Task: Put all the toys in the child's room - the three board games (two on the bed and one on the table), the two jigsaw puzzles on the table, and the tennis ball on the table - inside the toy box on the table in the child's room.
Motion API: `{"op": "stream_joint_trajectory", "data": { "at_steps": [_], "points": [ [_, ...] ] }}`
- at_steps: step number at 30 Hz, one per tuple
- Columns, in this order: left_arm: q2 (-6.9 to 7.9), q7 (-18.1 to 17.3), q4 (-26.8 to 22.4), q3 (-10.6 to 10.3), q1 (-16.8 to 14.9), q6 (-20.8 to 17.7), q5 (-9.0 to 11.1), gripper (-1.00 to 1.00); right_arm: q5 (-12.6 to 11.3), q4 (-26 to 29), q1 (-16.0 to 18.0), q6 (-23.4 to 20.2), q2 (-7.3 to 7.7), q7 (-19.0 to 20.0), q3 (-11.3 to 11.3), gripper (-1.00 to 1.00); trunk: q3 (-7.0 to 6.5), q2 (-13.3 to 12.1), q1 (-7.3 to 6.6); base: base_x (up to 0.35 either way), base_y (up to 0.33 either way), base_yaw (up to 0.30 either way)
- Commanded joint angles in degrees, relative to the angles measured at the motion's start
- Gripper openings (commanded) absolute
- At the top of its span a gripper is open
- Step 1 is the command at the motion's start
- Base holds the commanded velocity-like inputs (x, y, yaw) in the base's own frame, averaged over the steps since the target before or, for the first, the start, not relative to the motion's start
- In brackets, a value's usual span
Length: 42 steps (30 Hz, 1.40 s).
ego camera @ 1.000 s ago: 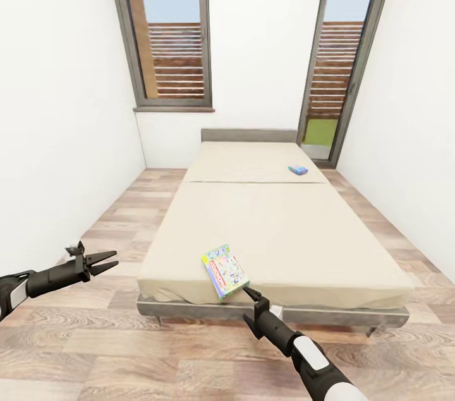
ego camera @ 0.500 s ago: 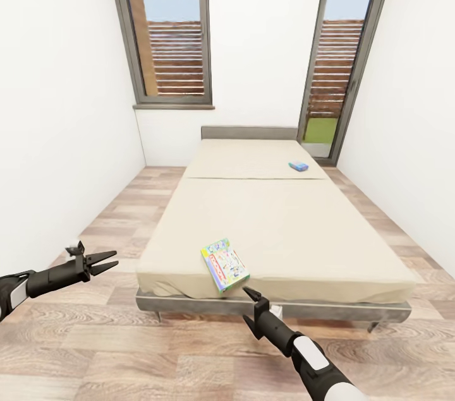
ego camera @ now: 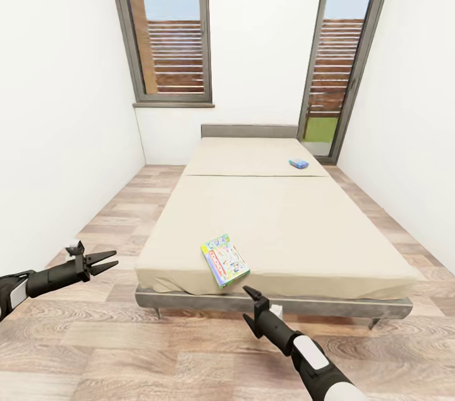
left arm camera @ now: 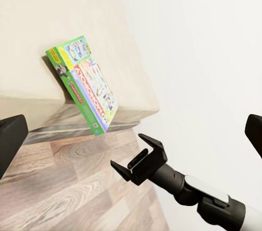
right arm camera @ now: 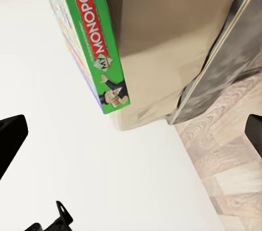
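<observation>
Green game box (ego camera: 225,260) flat at bed (ego camera: 303,224) foot edge, 12 o'clock of right gripper (ego camera: 253,295). Both grippers, left (ego camera: 104,259) too, wide open, empty. Best approached low, jaws straddling overhanging edge before closing.

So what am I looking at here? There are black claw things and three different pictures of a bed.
It's a simulated two-armed robot. The big picture comes from a camera on its head, looking down at a bed in a white-walled room. The black claws are its grippers: the left gripper hangs over the floor beside the bed, and the right gripper sits just short of the bed's near edge. Both are open and hold nothing.

The other two pictures come from cameras on each wrist, so the scene looks tilted there. On the mattress lie two board games: a green-edged Monopoly box near the front edge, seen close up from the right wrist, and a small blue box near the headboard.
</observation>
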State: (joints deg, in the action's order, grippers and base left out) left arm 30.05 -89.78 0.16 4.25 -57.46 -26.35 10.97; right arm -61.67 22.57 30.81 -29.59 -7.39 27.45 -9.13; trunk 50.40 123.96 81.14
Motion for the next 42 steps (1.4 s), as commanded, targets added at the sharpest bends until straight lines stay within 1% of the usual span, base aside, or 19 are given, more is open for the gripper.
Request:
{"op": "stream_joint_trajectory", "data": {
  "at_steps": [1,8,11,17,21,27,42],
  "points": [
    [0.01,-0.2,0.0,0.4,0.0,-0.6,-0.4,1.0,-0.2,0.2,0.0,-0.5,-0.04,0.0,-0.3,1.0,0.05,0.0,-0.01,0.0,0.0,0.0],
    [0.01,-0.2,0.0,0.4,0.0,-0.6,-0.4,1.0,-0.1,1.6,0.0,0.4,0.0,0.3,-0.1,1.0,0.05,0.0,-0.01,0.0,0.0,0.0],
    [0.01,-0.2,0.0,0.4,0.0,-0.6,-0.4,1.0,0.0,1.8,0.0,1.0,0.0,0.7,0.4,1.0,0.05,0.0,-0.01,0.0,0.0,0.0],
    [0.01,-0.2,0.0,0.3,0.0,-0.6,-0.4,1.0,0.0,1.9,0.0,2.6,0.27,1.2,4.4,1.0,0.05,0.0,-0.01,0.073,0.006,0.0],
    [0.01,-0.2,0.0,0.4,0.0,-0.5,-0.4,1.0,0.0,1.9,0.0,2.8,0.33,1.3,5.3,1.0,0.05,0.0,-0.01,0.225,0.038,0.0],
    [0.01,-0.2,0.0,0.3,0.0,-0.4,-0.4,1.0,0.0,1.9,0.0,2.9,0.38,1.3,5.7,1.0,0.05,0.0,-0.01,0.103,0.011,0.0],
    [0.01,-0.2,0.0,0.4,0.0,-0.4,-0.4,1.0,0.0,1.9,0.0,2.9,0.44,1.3,5.8,1.0,0.05,0.0,-0.01,0.007,0.001,0.0]
  ]
}}
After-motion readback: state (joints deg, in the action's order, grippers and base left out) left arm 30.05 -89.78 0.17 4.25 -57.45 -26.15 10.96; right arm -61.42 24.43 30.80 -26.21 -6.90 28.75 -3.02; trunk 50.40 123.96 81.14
